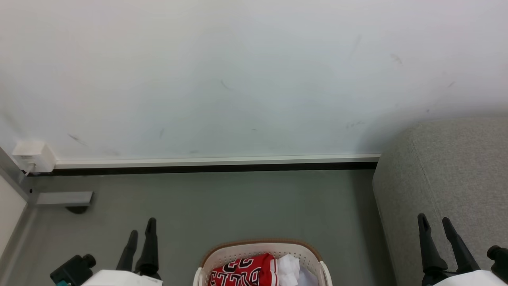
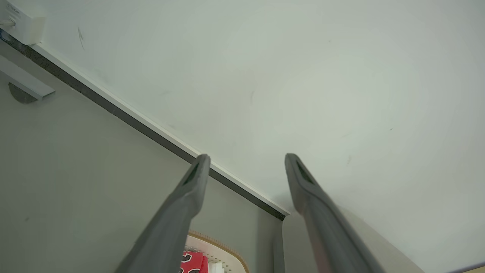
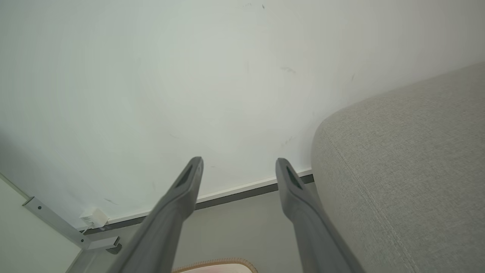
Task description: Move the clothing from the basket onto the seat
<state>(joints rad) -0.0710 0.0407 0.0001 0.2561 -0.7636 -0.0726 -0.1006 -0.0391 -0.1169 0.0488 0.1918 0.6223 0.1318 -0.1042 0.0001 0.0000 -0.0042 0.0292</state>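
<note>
The basket (image 1: 262, 243) stands on the floor (image 1: 238, 202), just beside the seat (image 1: 448, 178), likely to keep the transfer short. The clothing (image 1: 243, 272) lies inside it. The left end effector (image 1: 142, 228) and right end effector (image 1: 434, 219) flank the basket, both open and empty. The frame edge cuts off the basket's near half.

Scuffed wall, grey floor, corner fittings at nine o'clock.
In your head view a pale wall (image 1: 238, 71) with faint dark scuffs spans ten to two o'clock; a white skirting strip (image 1: 214, 161) with a black band (image 1: 214, 168) right under it crosses the middle, and grey floor (image 1: 222, 206) lies below. At nine o'clock you see a small white plug box (image 1: 33, 157) on the wall, just above a short grey metal bar (image 1: 63, 198) beside a pale panel (image 1: 10, 210) at eight.
</note>
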